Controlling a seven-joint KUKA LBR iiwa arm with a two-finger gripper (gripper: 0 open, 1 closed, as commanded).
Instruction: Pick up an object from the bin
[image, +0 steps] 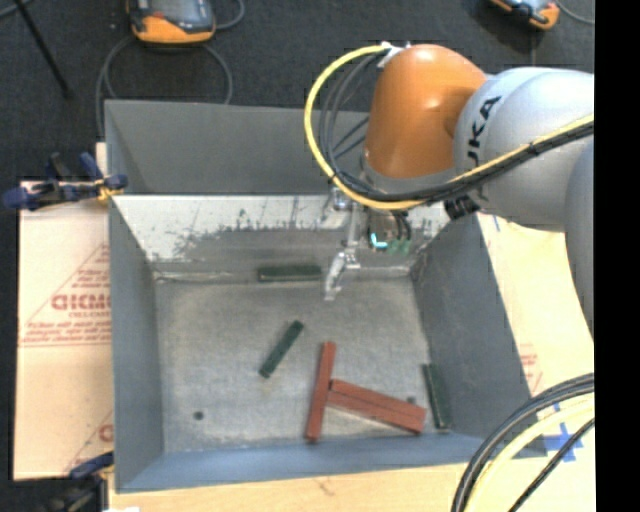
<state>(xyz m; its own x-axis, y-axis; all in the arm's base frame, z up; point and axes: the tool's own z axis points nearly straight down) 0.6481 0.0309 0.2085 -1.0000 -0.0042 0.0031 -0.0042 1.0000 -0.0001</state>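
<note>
My gripper (333, 283) hangs under the orange wrist cover at the back of the bin, right of the middle. Its tip is just to the right of a dark green bar (288, 272) that lies flat along the foot of the back wall. A second dark green bar (281, 348) lies slantwise on the bin floor, below and to the left of the gripper. Nothing shows in the gripper.
Two red-brown bars lie crossed at the front: one nearly upright (320, 391), one slanting to the right (376, 405). A thin dark green bar (433, 396) leans along the right wall. A small dark speck (198, 415) sits at the front left.
</note>
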